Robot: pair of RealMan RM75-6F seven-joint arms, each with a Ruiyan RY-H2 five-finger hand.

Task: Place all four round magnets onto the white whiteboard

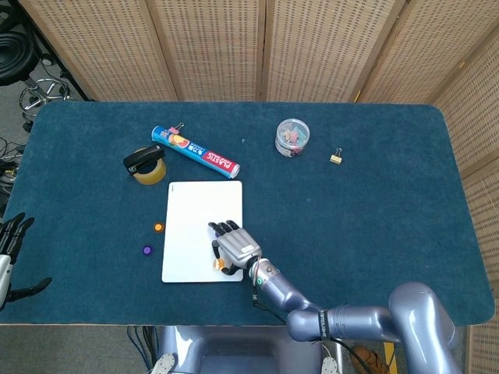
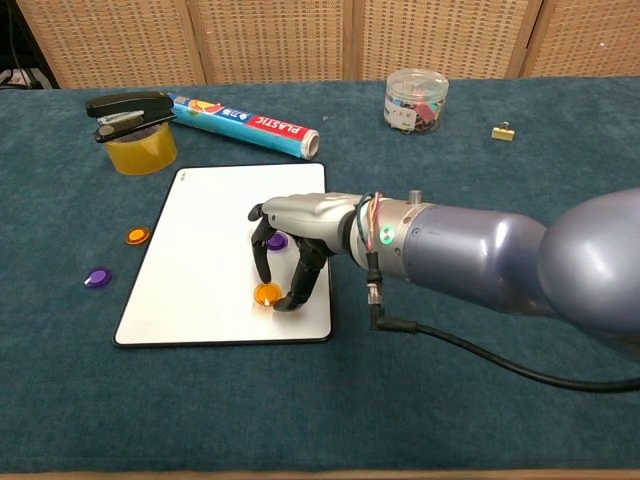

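The white whiteboard [image 1: 191,210] [image 2: 210,230] lies flat at the table's front centre. My right hand [image 1: 234,245] [image 2: 295,230] hangs over its near right corner and pinches an orange magnet [image 2: 267,294] [image 1: 220,264] between thumb and finger, low on the board's surface. A purple magnet [image 2: 276,241] sits on the board, half hidden behind the fingers. Left of the board on the cloth lie another orange magnet [image 1: 158,227] [image 2: 136,236] and a second purple magnet [image 1: 146,250] [image 2: 97,277]. My left hand [image 1: 9,249] stays at the table's left edge, fingers apart, holding nothing.
A black stapler [image 2: 128,107] rests on a yellow tape roll [image 2: 140,150] behind the board. Beside it lies a roll of plastic wrap [image 2: 245,123]. Further right stand a jar of clips [image 2: 415,100] and a binder clip [image 2: 503,131].
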